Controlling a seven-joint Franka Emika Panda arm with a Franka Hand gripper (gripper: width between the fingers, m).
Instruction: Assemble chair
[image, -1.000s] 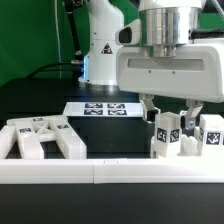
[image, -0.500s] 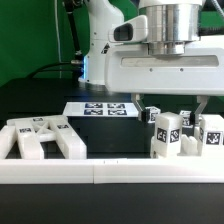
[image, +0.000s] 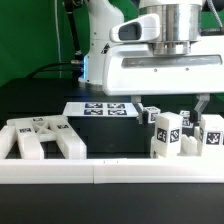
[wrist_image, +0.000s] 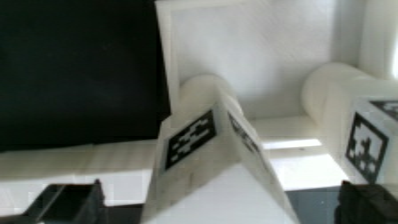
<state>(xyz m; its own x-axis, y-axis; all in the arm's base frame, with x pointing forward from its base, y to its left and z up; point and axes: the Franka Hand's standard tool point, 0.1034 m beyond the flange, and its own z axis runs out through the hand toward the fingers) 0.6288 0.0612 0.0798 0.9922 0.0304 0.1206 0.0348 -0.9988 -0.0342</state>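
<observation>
Hand (image: 170, 108) opened at chair posts (image: 168, 136), fingers apart | black table (image: 40, 100) | green backdrop (image: 25, 35)

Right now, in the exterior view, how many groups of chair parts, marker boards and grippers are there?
Groups of chair parts: 2, one at the exterior view's left, one at its right
Marker board: 1
Gripper: 1
Total: 4

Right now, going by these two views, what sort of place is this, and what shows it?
Probably a robotics lab bench: a white robot arm over a black table, a marker board of printed tags, and tagged white chair parts.
</observation>
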